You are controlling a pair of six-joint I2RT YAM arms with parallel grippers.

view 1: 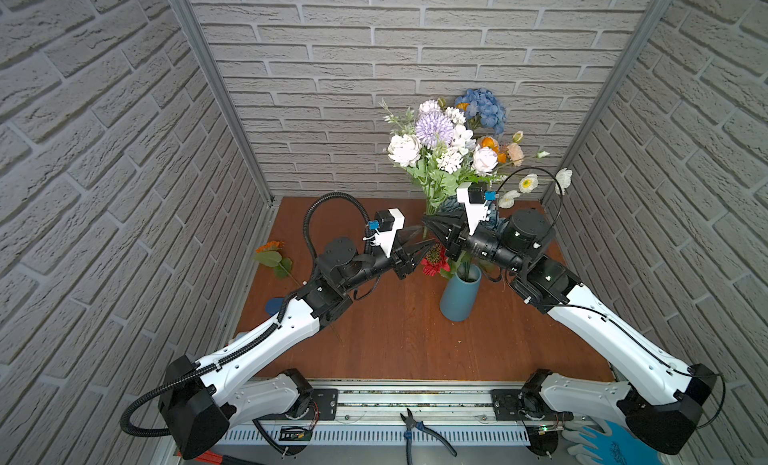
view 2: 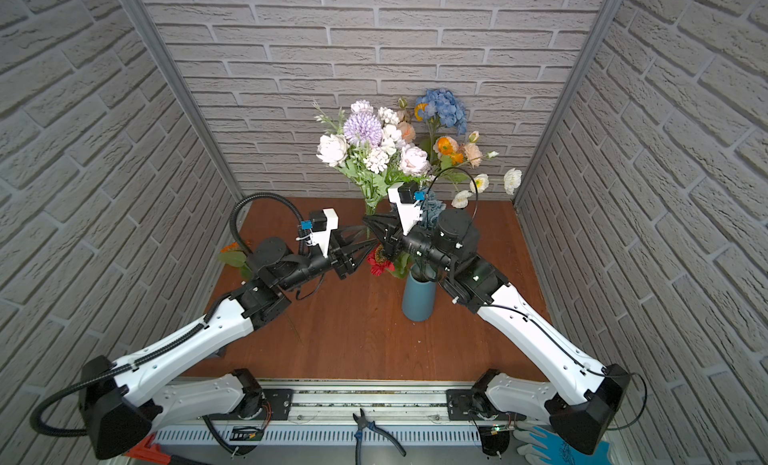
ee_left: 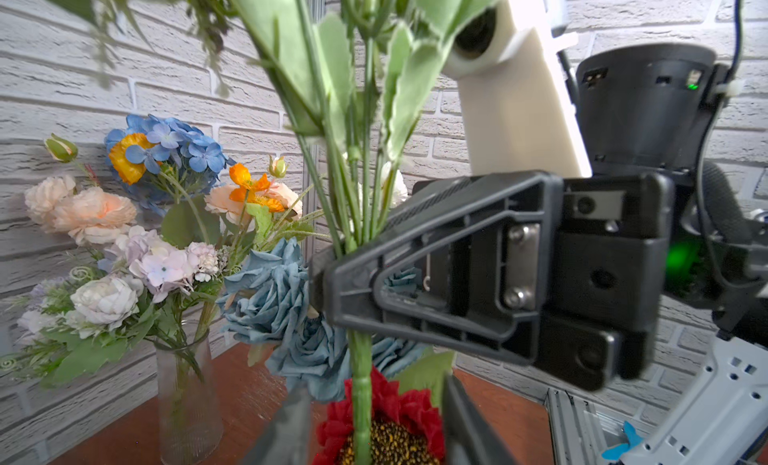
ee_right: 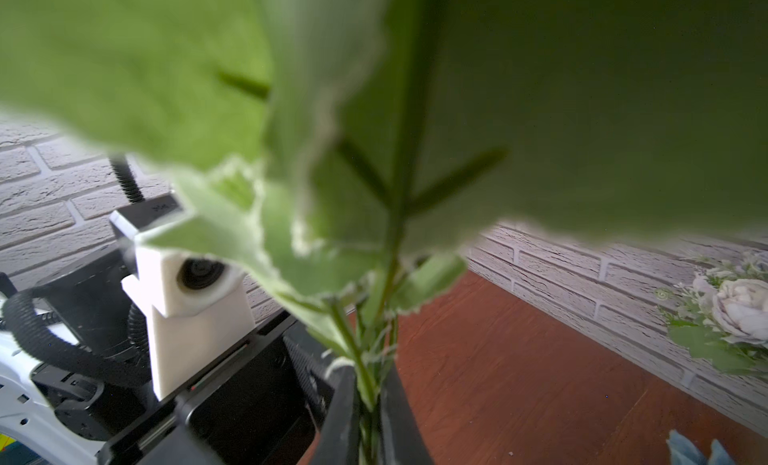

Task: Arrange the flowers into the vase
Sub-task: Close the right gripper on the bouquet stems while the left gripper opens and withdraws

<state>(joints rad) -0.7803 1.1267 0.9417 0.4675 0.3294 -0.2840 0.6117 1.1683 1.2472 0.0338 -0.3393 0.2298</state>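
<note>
Teal vase (view 1: 459, 297), red daisy (view 1: 431, 268) with speckled dark centre, blue hydrangea (view 1: 484, 107), grey brick-patterned wall (view 1: 332, 68), red-brown table (view 1: 395, 338)

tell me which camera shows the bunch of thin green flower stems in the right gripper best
The left wrist view: the bunch of thin green flower stems is sharp, side-on, clamped in the black right gripper. The right wrist view shows it pinched, but blurred leaves fill the frame. In both top views it is small.
</note>
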